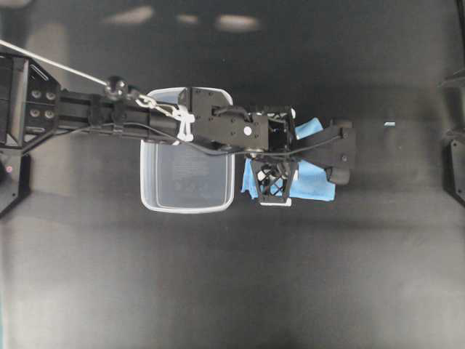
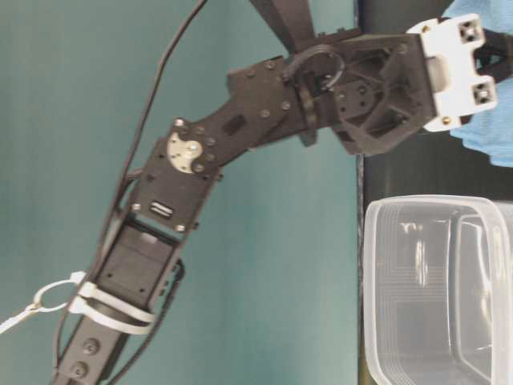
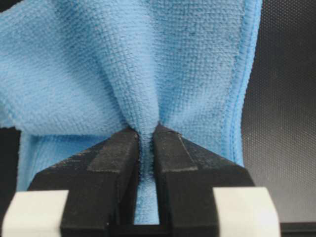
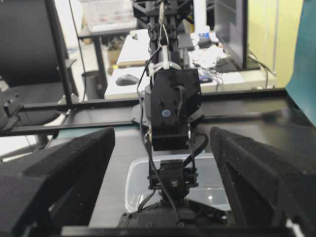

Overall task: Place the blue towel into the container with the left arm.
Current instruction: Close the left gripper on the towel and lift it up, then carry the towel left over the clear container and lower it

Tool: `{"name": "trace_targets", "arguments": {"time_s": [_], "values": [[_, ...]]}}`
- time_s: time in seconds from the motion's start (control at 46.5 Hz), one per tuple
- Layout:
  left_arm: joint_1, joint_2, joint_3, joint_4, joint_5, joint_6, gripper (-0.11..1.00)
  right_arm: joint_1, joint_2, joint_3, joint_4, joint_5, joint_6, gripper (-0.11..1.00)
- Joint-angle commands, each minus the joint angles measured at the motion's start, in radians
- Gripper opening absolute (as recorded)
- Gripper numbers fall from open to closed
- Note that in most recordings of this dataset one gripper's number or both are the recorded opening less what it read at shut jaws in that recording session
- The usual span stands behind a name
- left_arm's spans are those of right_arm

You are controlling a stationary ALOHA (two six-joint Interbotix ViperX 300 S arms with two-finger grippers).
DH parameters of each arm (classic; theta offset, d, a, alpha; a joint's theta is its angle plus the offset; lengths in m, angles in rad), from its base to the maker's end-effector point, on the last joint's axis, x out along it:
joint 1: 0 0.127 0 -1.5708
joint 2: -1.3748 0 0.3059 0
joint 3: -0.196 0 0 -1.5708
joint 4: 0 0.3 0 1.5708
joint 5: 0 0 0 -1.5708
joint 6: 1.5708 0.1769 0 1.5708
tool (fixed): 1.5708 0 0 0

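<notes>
Left arm [image 1: 218, 120] stretched over the clear container [image 1: 187, 190], its fingers [image 3: 116, 163] pinched tight on a fold of the blue towel [image 3: 148, 69], towel bunched on the black table [image 1: 232, 291] just beside the container, right gripper's fingers [image 4: 79, 163] spread wide apart

A matte black table [image 1: 232, 291] catches soft glare from overhead lights, with a teal wall [image 2: 264, 265] behind it. Beyond, a cluttered white desk [image 4: 143, 59] holds a computer mouse [image 4: 127, 79] and a dark monitor [image 4: 232, 29], beside a black chair [image 4: 27, 54].
</notes>
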Motion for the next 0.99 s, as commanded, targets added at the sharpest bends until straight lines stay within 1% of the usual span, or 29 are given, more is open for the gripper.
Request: {"name": "trace_targets", "arguments": {"time_s": [0.0,0.108,0.237,0.323,0.409,0.603,0.732,0.839,0.969], "values": [[0.009,-0.080,-0.035,0.002,0.023,-0.002,0.06,-0.002,0.006,-0.014,0.003,-0.005,-0.002,0.76],[0.017,-0.172,-0.046,0.002,0.084,-0.002,0.06,-0.002,0.006,-0.012,0.003,-0.005,-0.002,0.76],[0.032,-0.302,-0.020,0.003,0.186,-0.005,0.06,-0.002,0.006,-0.011,0.003,-0.005,-0.002,0.75],[0.044,-0.394,0.035,0.003,0.250,-0.017,0.06,-0.002,0.006,-0.011,0.003,-0.005,-0.002,0.76],[0.051,-0.469,0.109,0.003,0.275,-0.017,0.06,-0.002,0.006,-0.011,0.003,-0.005,-0.002,0.76],[0.046,-0.612,0.341,0.003,0.252,-0.020,0.06,-0.002,0.008,-0.009,0.003,-0.006,-0.002,0.75],[0.046,-0.660,0.463,0.002,0.164,-0.020,0.06,-0.002,0.012,-0.008,0.003,-0.009,-0.002,0.75],[0.052,-0.670,0.528,0.003,0.101,-0.018,0.06,-0.002,0.012,-0.008,0.003,-0.009,0.002,0.75],[0.052,-0.661,0.561,0.003,0.061,-0.020,0.06,-0.002,0.012,-0.008,0.003,-0.009,0.003,0.75]]}}
